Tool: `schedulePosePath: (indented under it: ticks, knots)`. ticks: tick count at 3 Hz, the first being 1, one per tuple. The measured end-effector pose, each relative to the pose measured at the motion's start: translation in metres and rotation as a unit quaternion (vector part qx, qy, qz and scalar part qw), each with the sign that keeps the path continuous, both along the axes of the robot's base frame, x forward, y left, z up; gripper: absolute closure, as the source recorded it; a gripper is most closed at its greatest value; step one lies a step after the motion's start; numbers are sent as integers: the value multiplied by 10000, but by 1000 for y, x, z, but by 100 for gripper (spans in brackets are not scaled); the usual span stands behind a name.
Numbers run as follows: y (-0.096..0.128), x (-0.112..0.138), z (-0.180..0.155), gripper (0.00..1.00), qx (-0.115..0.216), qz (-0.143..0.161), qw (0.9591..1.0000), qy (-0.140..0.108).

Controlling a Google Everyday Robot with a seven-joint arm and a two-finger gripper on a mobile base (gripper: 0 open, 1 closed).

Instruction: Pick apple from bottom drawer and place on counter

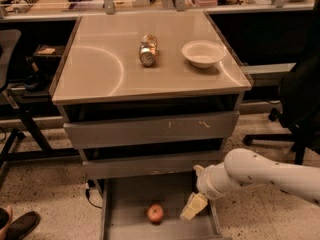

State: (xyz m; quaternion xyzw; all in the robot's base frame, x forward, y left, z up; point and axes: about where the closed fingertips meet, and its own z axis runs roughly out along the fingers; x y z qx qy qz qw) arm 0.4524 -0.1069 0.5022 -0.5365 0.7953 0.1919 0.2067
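The small red-orange apple (155, 213) lies on the flat grey floor of the open bottom drawer (125, 196), near its front middle. My gripper (193, 208) hangs over the drawer's right side, a short way right of the apple and not touching it. The white arm reaches in from the right. The beige counter (95, 69) above shows a curved arc mark on its left half.
A silver can (147, 50) lies on its side at the counter's middle. A white bowl (203, 53) sits to its right. Two shut drawers with scuffed fronts (150, 129) sit above the open one. A black chair (302, 109) stands right; a shoe (17, 225) is bottom left.
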Motion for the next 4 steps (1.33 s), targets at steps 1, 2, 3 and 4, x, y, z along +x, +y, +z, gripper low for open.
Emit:
schedulePosePath:
  ticks: [1, 2, 3, 4]
  knots:
    - [17, 16, -55, 0, 410, -27, 9990, 149]
    - [26, 14, -85, 0, 588, -71, 9976, 349]
    - [26, 13, -85, 0, 586, -64, 9976, 360]
    - [33, 15, -111, 0, 746, -46, 9963, 429]
